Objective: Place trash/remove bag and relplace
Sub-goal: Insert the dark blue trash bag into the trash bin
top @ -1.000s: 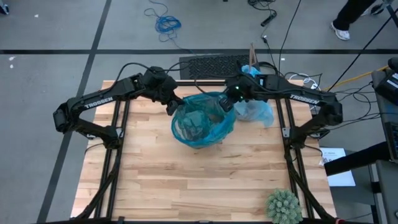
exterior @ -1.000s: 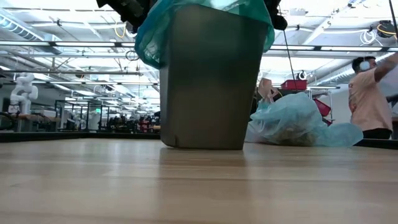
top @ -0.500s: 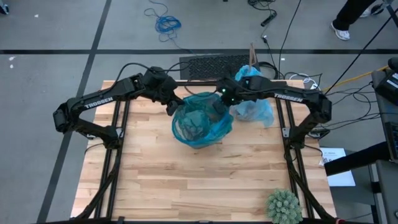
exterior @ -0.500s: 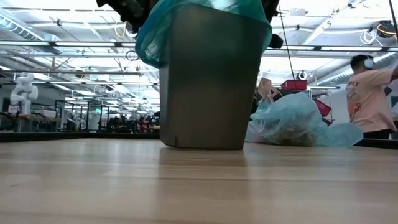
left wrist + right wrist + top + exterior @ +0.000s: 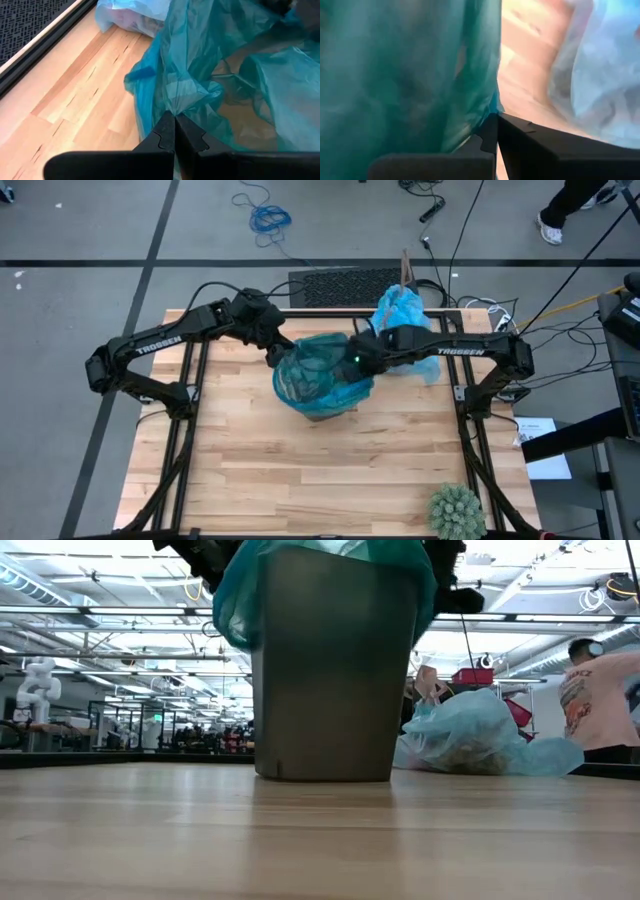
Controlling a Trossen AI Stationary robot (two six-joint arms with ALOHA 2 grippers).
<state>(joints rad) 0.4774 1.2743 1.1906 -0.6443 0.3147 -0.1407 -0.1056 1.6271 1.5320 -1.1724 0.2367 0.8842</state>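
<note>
Bag point(image 5: 405, 330), pale blue and crinkled, is seen lying on the far part of the wooden table point(image 5: 300, 470), just behind and to the right of the bin point(image 5: 330, 670); in the low view it is shown slumped on the table top beside the bin, with lumpy contents dimly visible through the plastic, though they cannot be told apart. The bin, dark and upright near the middle of the table, is lined with a teal bag point(image 5: 320, 375) whose edge is draped over the rim and down the outside. The left arm is stretched in from the left, and its gripper point(image 5: 275, 352) is set at the bin's left rim; in the left wrist view the jaws are seen clenched on a fold of the teal bag. The right arm is stretched in from the right, and its gripper point(image 5: 355, 362) is set at the bin's right rim, the jaws pressed together on the teal bag's edge in the right wrist view. A spiky green plant point(image 5: 457, 510) is found at the near right corner of the table, well apart from the bin. A person point(image 5: 597, 700) in a light shirt is seen in the room beyond the table.
</note>
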